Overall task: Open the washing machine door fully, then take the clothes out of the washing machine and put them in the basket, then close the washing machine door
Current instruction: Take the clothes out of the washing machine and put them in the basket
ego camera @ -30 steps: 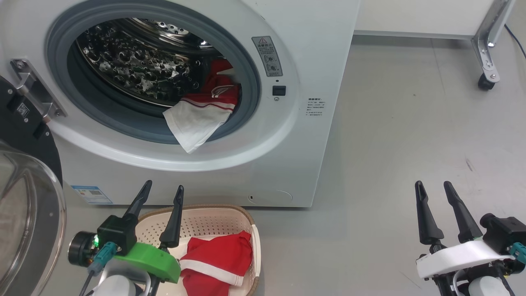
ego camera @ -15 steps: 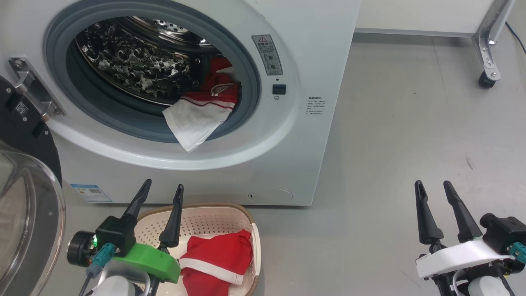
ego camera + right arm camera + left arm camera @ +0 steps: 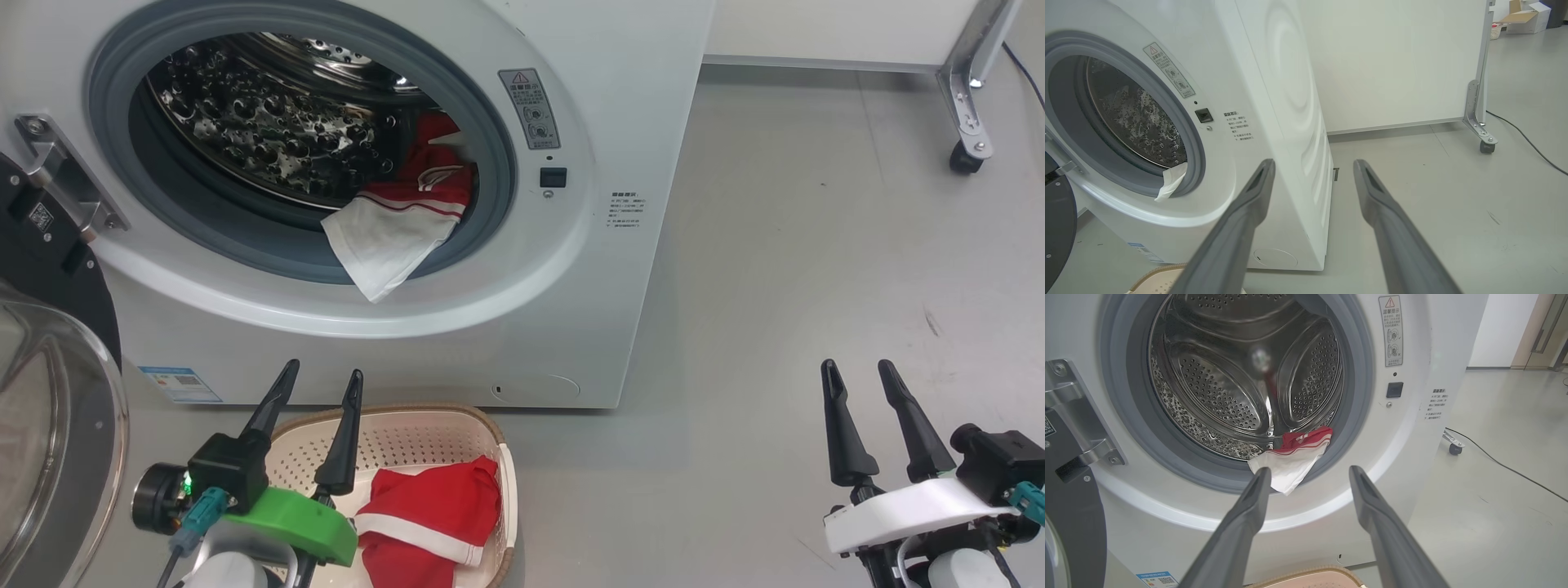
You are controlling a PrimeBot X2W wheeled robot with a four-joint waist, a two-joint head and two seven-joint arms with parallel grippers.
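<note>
Head view puts both grippers low and near. The left gripper (image 3: 324, 369) hovers over the left part of the basket (image 3: 424, 412), its fingers spread wide with nothing between them. The right gripper (image 3: 856, 366) hangs well to the right over the floor (image 3: 775, 245), just as wide and just as empty.

The washing machine door (image 3: 49, 425) stands swung open at the far left, clear of the porthole. One red garment (image 3: 433, 506) already lies in the basket. The remaining clothes (image 3: 392, 229) sit at the lower right of the washing machine (image 3: 620, 98) opening.

The next reach depends on that piece. It lies farther away and higher than the left gripper, a little to its right. Its white panel drapes over the grey gasket lip, so its long axis runs from the red bulk inside down and left to a hanging corner. In the left wrist view that corner falls almost between the two fingertips, so the left arm is clearly the nearer one. The right wrist view looks mostly past the machine's right side. How much cloth lies deeper in the drum (image 3: 245, 122) is hard to judge, since the gasket hides part of it.

Against the earlier head pictures, the whole scene has shifted slightly up and left, which is a small camera move. The garment, the basket and both spread grippers look unchanged.
</note>
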